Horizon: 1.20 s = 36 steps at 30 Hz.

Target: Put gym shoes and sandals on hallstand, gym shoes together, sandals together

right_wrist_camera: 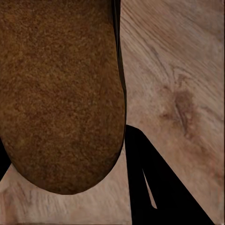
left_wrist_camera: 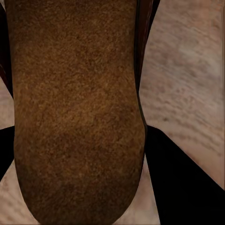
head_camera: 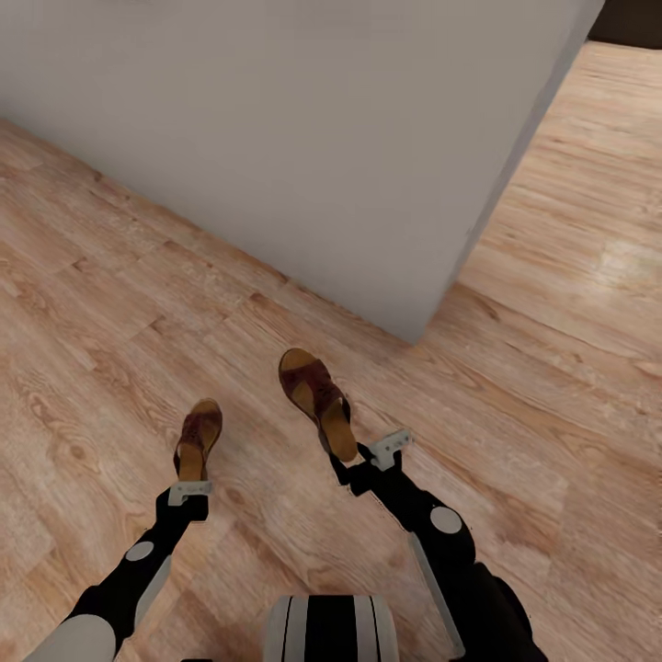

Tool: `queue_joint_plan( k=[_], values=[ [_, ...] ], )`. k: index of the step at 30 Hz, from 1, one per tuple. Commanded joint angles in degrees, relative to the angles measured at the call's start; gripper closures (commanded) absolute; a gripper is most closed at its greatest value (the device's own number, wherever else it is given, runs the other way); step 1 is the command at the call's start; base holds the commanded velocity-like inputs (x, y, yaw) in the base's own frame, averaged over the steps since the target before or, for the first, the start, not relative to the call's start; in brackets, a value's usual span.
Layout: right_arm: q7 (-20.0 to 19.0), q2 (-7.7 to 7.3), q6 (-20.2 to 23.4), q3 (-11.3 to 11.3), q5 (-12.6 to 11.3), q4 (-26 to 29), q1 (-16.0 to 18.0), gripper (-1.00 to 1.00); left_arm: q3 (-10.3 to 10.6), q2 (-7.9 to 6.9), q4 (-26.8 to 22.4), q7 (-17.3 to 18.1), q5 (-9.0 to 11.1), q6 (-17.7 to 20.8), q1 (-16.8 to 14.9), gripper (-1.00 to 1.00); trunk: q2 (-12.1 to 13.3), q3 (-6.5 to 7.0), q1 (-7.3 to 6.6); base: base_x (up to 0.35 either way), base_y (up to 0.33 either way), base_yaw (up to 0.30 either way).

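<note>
Head view shows both arms stretched forward over the wood-plank corridor floor (head_camera: 110,303), beside a grey wall (head_camera: 349,138). The left gripper (head_camera: 190,490) pinches the heel of one brown sandal (head_camera: 199,439); the right gripper (head_camera: 368,460) pinches the heel of the other sandal (head_camera: 318,402). Both sandals appear lifted, so their pickup looks done. Placing them side by side on the shoe rack remains, as does handling both gym shoes.

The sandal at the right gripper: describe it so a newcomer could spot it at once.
Start at the big grey wall block and drop from its near corner to the wood floor. Two brown sandals sit there at the arms' tips. It is the larger-looking sandal, nearer that corner, heel at the right gripper.
</note>
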State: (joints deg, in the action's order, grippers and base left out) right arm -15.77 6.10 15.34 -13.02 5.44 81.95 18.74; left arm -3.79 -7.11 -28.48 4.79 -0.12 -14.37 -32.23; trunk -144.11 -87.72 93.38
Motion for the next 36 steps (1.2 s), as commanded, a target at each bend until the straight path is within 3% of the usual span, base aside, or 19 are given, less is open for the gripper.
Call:
queue_joint_plan(
  k=[1,7,12,13,15,16,18,21,23,27,30,32,36],
  values=[
    [-0.22,-0.45,-0.2,0.68,0.29,-0.98,0.01,1.0,-0.32,-0.49,0.05,0.5,-0.08,-0.12,0.1,1.0,0.0,0.25,-0.03,0.0,0.0,-0.269],
    [-0.16,-1.27,-5.2,4.19,0.32,-8.85,-0.02,1.0,-0.3,-1.23,0.6,0.41,0.26,-0.29,1.61,1.0,0.08,1.92,-0.19,0.0,0.0,-0.259],
    [1.31,-1.45,-15.62,11.53,0.39,-20.22,-0.02,1.0,-0.26,-0.73,0.74,0.4,0.42,-0.5,2.72,1.0,0.15,3.34,-0.32,0.0,0.0,-0.247],
    [1.7,-1.73,-19.38,14.36,0.47,-24.02,-0.02,1.0,-0.23,-0.43,0.83,0.4,0.48,-0.9,2.86,1.0,0.16,3.62,-0.34,0.0,0.0,-0.245],
    [1.82,-2.07,-20.83,15.32,0.49,-25.78,-0.02,1.0,-0.21,-0.31,0.88,0.4,0.51,-1.35,2.91,1.0,0.19,4.19,-0.39,0.0,0.0,-0.245],
    [2.0,-3.32,-23.35,16.35,0.48,-29.6,-0.02,1.0,-0.18,-0.16,0.93,0.4,0.58,-2.5,3.02,1.0,0.2,4.48,-0.42,0.0,0.0,-0.244],
    [2.34,-5.64,-28.49,17.14,0.45,-37.38,-0.02,1.0,-0.18,-0.1,1.59,0.4,0.37,-3.33,4.36,1.0,0.23,5.05,-0.47,0.0,0.0,-0.243],
    [3.97,-6.67,-30.47,17.57,0.42,-40.99,-0.02,1.0,-0.21,-0.12,1.86,0.4,0.33,-3.75,5.27,1.0,0.27,5.9,-0.55,0.0,0.0,-0.242],
    [7.81,-7.46,-33.28,17.84,0.38,-44.59,-0.02,1.0,-0.27,-0.18,2.3,0.4,0.34,-4.93,6.06,1.0,0.3,6.48,-0.6,0.0,0.0,-0.241],
    [14.67,-7.91,-39.82,17.93,0.37,-50.04,-0.02,1.0,-0.33,-0.19,3.22,0.34,0.87,-7.76,7.75,1.0,0.35,7.62,-0.7,0.0,0.0,-0.241],
    [17.45,-7.98,-43.38,17.94,0.36,-53.76,-0.02,1.0,-0.34,-0.19,3.59,0.04,1.98,-9.24,9.17,1.0,0.39,8.48,-0.78,0.0,0.0,-0.241],
    [19.24,-8.07,-47.84,18.0,0.34,-58.54,-0.02,1.0,-0.34,-0.2,3.92,-0.3,4.46,-11.5,11.82,1.0,0.42,9.06,-0.83,0.0,0.0,-0.24],
    [19.71,-8.71,-50.73,18.1,0.29,-62.48,-0.02,1.0,-0.34,-0.16,4.08,-0.4,5.84,-13.65,14.38,1.0,0.47,10.21,-0.93,0.0,0.0,-0.24]
  ],
)
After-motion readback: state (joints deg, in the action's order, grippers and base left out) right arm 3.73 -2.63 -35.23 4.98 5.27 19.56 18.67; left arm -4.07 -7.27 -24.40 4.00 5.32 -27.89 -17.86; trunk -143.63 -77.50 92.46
